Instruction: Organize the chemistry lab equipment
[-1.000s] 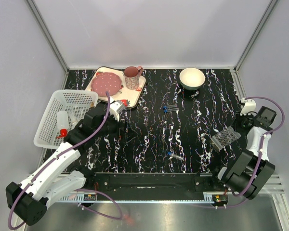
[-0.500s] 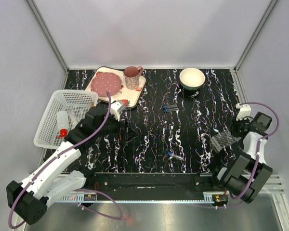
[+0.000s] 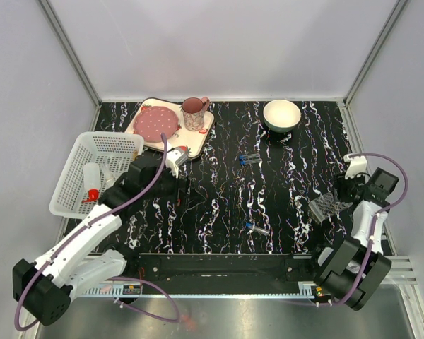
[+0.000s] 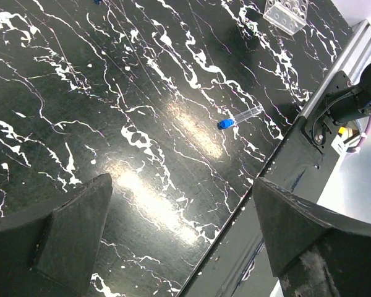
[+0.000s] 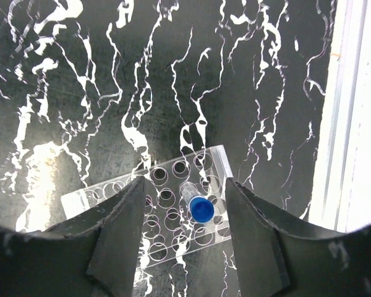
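The desk [image 3: 219, 191] is glossy black, veined with white streaks, and the wrist views show pale patches of glare on it. Plain white walls [image 3: 219, 42] close it in on three sides. Slanted metal posts [image 3: 71, 49] stand at the back corners, and a dark metal rail [image 3: 219, 265] runs along the near edge.

At the right side of the desk lies a clear rack [image 5: 111, 198] full of round holes. A clear tube with a blue cap [image 5: 201, 209] stands upright in one hole. The right tool [image 5: 184, 185] hangs directly over it with its jaws partly spread, one on each side of the cap. There is a gap on both sides, so it grips nothing.

Two more tubes lie side by side near the middle of the desk. A fourth tube [image 3: 256, 227] lies nearer the front rail. The left tool [image 4: 180, 182] hovers over bare desk left of centre, with its jaws spread wide and nothing between them. Its camera shows the fourth tube ahead and the rack beyond that.

A white mesh basket [image 3: 74, 201] sits at the left edge and holds a white bottle [image 3: 92, 176] with a red nozzle.

At the back left is a strawberry-print tray [image 3: 206, 127] carrying a pink plate [image 3: 157, 124] and a cup [image 3: 193, 113]. A white bowl [image 3: 281, 114] stands at the back, right of centre.
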